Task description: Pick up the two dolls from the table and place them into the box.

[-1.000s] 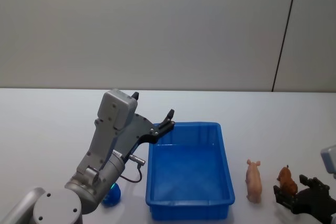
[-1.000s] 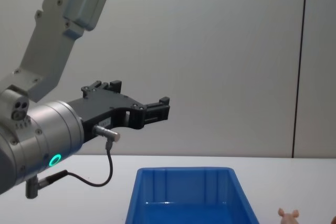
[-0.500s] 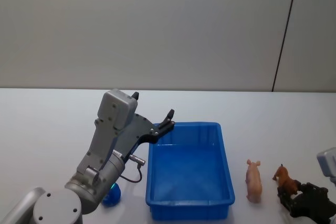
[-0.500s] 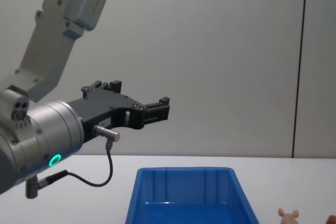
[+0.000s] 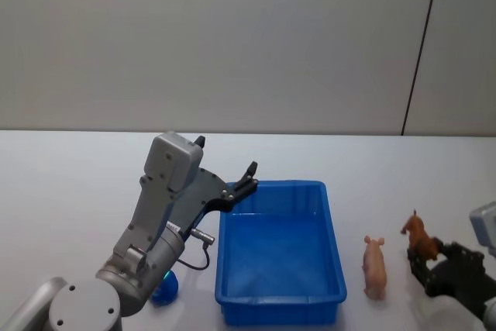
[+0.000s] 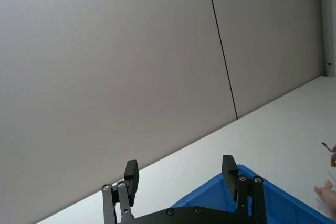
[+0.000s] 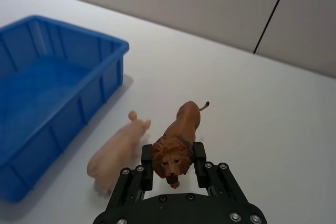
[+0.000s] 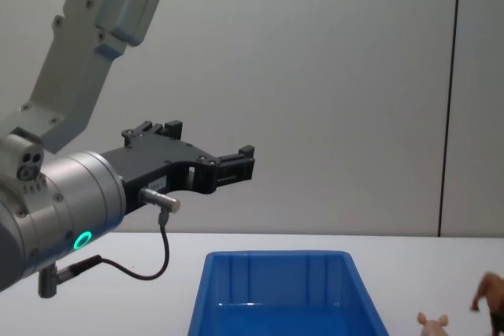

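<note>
The right gripper (image 7: pixel 173 156) is clamped on the lion's (image 7: pixel 184 124) shoulders, and the toy is probably light, hard, slick plastic. The pig (image 7: pixel 118 153), just left of it, suits a pinch across the flanks. The left gripper (image 6: pixel 180 167), jaws apart, hangs by the box (image 5: pixel 271 184).

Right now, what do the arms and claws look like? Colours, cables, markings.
The left arm is silver-grey with a pale grey boxy link, a glowing green ring and a thin black cable looping from a silver plug. The left claw is matte black, with two flat fingers. The right claw has the same black build with silver screws, and a pale grey housing behind it.
</note>
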Available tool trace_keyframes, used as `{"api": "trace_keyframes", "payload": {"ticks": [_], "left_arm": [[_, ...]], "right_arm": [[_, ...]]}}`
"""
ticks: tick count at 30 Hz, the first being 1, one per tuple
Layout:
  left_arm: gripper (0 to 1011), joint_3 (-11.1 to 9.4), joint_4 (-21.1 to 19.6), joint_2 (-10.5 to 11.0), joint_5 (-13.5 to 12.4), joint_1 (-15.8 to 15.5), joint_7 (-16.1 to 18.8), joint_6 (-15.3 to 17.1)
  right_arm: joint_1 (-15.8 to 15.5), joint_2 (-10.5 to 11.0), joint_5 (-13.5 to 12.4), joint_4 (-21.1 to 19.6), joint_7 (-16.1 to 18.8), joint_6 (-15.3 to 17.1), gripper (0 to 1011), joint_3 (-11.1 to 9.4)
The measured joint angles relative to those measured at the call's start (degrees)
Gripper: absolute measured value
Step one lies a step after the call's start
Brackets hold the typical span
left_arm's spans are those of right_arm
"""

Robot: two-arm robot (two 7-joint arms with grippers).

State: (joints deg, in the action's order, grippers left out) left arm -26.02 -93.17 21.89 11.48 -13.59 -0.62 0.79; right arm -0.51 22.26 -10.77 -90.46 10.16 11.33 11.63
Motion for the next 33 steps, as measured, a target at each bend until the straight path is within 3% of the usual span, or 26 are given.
{"api": "trace_keyframes", "payload": {"ticks": [7,13,22,33], "left_arm": [[1002,0.0,0.0,0.0,0.0,0.0,0.0,0.0],[1002,0.0,0.0,0.0,0.0,0.0,0.0,0.0],[1002,0.0,0.0,0.0,0.0,0.0,0.0,0.0],[1002,0.0,0.0,0.0,0.0,0.0,0.0,0.0]], "right_arm": [[1.2,-0.5,1.0,-1.5,0.9,-2.7,433,0.1],[3.1,-1.6,1.8,-2.5,3.8,-4.2,433,0.8],[5.9,-3.7,2.5,-2.7,8.6,-4.6,433,2.3],[9.2,-7.4,4.5,0.6,14.0,-3.6,433,5.3]]}}
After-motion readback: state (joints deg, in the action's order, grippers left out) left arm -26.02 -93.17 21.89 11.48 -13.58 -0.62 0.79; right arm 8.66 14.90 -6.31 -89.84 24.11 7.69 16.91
